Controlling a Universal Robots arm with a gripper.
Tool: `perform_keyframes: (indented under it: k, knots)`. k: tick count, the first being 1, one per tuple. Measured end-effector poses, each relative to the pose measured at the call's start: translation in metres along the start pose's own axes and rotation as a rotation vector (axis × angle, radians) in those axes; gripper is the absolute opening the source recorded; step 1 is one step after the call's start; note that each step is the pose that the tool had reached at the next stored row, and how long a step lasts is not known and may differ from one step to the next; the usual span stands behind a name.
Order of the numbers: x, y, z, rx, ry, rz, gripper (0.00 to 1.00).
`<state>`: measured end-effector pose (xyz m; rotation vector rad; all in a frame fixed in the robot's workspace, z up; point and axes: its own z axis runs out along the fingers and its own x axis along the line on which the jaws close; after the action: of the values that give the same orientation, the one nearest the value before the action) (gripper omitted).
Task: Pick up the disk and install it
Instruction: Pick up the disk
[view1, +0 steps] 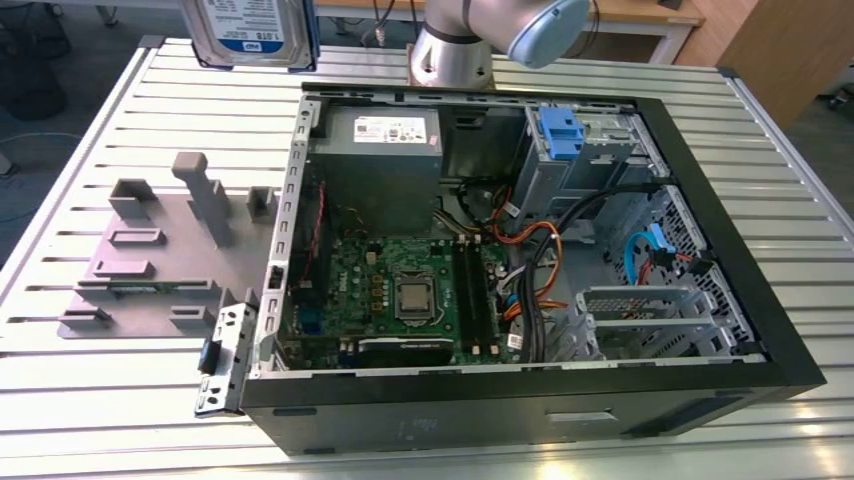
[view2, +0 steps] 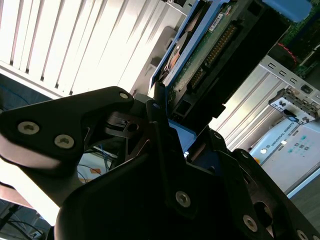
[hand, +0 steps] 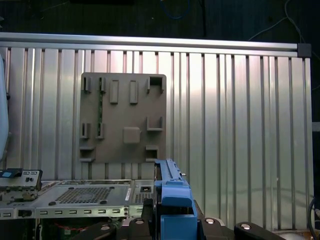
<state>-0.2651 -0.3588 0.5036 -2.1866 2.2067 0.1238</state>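
Note:
The disk hangs in the air over the table's far edge, at the exterior view's upper left, its silver face with a white-and-blue label turned toward that camera. In the second wrist view my gripper is shut on the disk. The disk's green circuit board and blue side bracket stick out past the black fingers. In the first wrist view the blue bracket rises between the jaws, over the edge of the open computer case.
The open computer case lies on the slatted metal table. It holds a grey power-supply box, a green motherboard, loose cables and a bay with a blue latch. A grey fixture plate lies beside the case.

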Motion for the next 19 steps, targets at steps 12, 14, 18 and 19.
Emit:
perform_keyframes:
  k: [12, 14, 18, 19]
  knots:
    - [0.0000, -0.0035, -0.0001, 0.0000, 0.0000, 0.000, 0.37]
    - [0.0000, -0.0041, -0.0001, 0.0000, 0.0000, 0.000, 0.37]
    - [0.0000, -0.0053, -0.0002, 0.0000, 0.0000, 0.000, 0.37]
    - [-0.0001, -0.0056, -0.0002, 0.0000, 0.0000, 0.000, 0.37]
